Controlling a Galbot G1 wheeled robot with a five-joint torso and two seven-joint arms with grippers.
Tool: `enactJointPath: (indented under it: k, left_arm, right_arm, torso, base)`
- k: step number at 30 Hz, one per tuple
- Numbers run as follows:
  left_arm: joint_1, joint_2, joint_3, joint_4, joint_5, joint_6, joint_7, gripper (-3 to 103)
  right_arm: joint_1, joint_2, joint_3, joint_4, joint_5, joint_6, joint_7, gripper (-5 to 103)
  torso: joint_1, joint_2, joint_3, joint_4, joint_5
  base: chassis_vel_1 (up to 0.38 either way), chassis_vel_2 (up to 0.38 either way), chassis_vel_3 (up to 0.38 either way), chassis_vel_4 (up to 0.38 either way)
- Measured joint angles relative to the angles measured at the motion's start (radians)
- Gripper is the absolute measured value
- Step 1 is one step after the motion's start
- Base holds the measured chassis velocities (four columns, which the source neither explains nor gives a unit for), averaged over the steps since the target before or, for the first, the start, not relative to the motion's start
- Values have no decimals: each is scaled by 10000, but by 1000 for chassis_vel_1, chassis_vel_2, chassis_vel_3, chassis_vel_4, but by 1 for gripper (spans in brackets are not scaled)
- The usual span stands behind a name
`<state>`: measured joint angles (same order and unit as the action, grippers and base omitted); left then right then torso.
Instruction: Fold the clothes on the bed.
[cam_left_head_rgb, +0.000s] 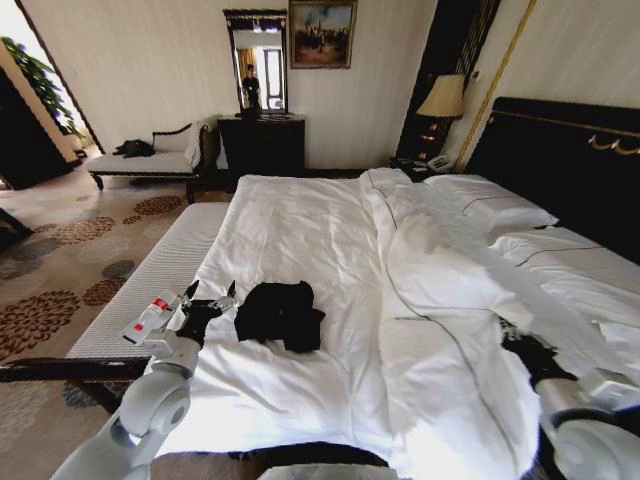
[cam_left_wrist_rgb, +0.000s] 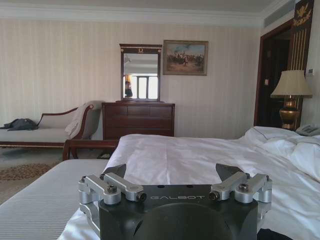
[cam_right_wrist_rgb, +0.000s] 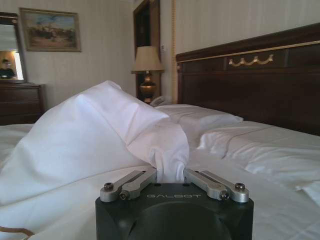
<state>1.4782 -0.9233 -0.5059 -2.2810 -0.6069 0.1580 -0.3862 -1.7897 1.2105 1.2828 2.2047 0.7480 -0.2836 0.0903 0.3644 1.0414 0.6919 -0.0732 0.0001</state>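
The black T-shirt (cam_left_head_rgb: 280, 314) lies bunched up on the white bed (cam_left_head_rgb: 330, 250), near its left edge. The left tool (cam_left_head_rgb: 212, 297) sits just beside the shirt with its fingers spread wide. The right tool (cam_left_head_rgb: 508, 331) pinches the white duvet (cam_right_wrist_rgb: 165, 155).
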Motion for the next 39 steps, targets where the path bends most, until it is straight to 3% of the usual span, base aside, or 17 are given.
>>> enactJointPath:
  k: [6, 9, 18, 30, 39]
  left_arm:
    - [-65, 4, 87, -21, 7, 15, -40, 100]
    - [-36, -6, 88, -23, 33, 19, -57, 100]
    - [-33, 38, 169, -6, 61, 37, -89, 100]
    - [8, 189, 149, -96, -15, 73, -143, 100]
    - [57, 198, 135, -150, -11, 93, -163, 100]
  right_arm:
    - [85, -64, 1056, -1361, -283, 483, -335, 2]
    - [274, 17, 1527, -2882, -1461, 1299, -595, 2]
    - [584, -330, 2274, -5465, -1618, 2122, -633, 2]
    - [1276, -1891, 2857, -7243, -1262, 2271, -442, 2]
    - [1323, -1743, 2873, -7826, -1321, 2353, -403, 2]
  torso:
    - [1, -1, 1, 1, 0]
    - [1, -1, 1, 0, 4]
    - [1, -1, 2, 8, 6]
    - [2, -2, 2, 9, 2]
    - [2, -2, 1, 6, 2]
  base:
    - [0, 0, 0, 0]
    - [0, 0, 0, 0]
    - [0, 0, 0, 0]
    - [0, 0, 0, 0]
    - [0, 0, 0, 0]
